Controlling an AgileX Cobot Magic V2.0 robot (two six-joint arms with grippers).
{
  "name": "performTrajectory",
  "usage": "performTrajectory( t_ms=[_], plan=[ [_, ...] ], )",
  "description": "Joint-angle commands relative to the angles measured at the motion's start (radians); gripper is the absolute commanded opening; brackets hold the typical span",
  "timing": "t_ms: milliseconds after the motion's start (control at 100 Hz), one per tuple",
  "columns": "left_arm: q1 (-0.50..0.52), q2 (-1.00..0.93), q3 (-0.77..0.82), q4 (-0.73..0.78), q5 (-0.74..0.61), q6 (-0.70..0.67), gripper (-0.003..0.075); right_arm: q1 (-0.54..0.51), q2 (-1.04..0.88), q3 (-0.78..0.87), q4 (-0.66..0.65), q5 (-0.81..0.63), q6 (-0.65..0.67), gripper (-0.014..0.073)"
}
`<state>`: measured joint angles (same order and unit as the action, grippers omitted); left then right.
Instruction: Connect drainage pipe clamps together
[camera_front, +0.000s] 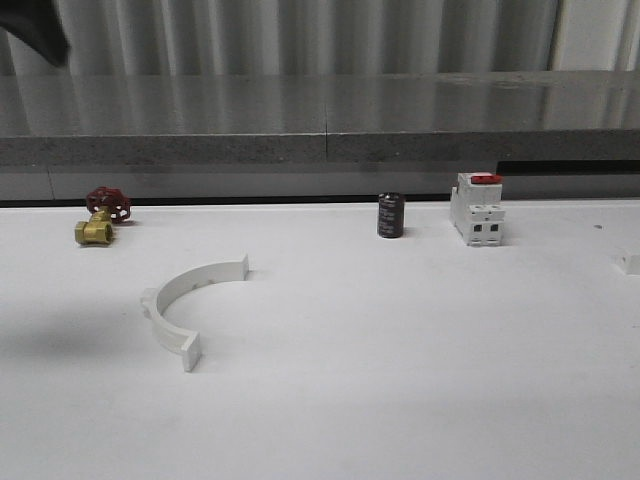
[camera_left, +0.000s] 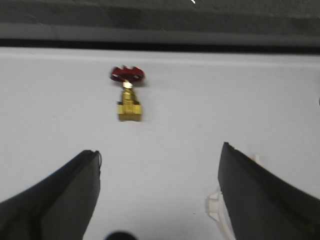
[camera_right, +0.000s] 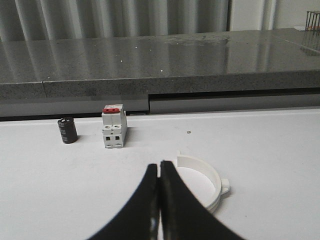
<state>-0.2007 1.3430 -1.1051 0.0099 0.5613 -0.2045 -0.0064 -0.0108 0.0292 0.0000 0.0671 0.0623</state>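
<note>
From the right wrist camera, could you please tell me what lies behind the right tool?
A white half-ring clamp lies just beyond the closed right tool. The fingers cover its near part, so its full shape cannot be seen.

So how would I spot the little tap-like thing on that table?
Look to the white table's far left, near the grey ledge. There sits a small brass valve with a red handwheel, the only metal-gold item; the black cylinder and white breaker stand further right.
</note>
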Motion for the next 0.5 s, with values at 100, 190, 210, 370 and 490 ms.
performTrajectory(
  t_ms=[100, 190, 210, 370, 490],
  plan=[
    [0.074, -0.289, 0.117, 0.005, -0.059, 0.02, 0.0494, -0.007, -0.019, -0.02, 0.0, -0.083, -0.005, -0.0067],
    [0.088, -0.42, 0.205, 0.005, -0.073, 0.02, 0.0494, -0.007, -0.019, -0.02, 0.0, -0.083, -0.005, -0.0067],
    [0.088, -0.451, 0.226, 0.005, -0.075, 0.02, 0.0494, -0.007, -0.019, -0.02, 0.0, -0.083, -0.005, -0.0067],
    [0.088, -0.686, 0.384, 0.034, -0.075, 0.02, 0.0494, -0.007, -0.019, -0.02, 0.0, -0.083, -0.005, -0.0067],
    [0.088, -0.829, 0.484, 0.036, -0.073, 0.02, 0.0492, -0.007, -0.019, -0.02, 0.0, -0.092, -0.005, -0.0067]
  ],
)
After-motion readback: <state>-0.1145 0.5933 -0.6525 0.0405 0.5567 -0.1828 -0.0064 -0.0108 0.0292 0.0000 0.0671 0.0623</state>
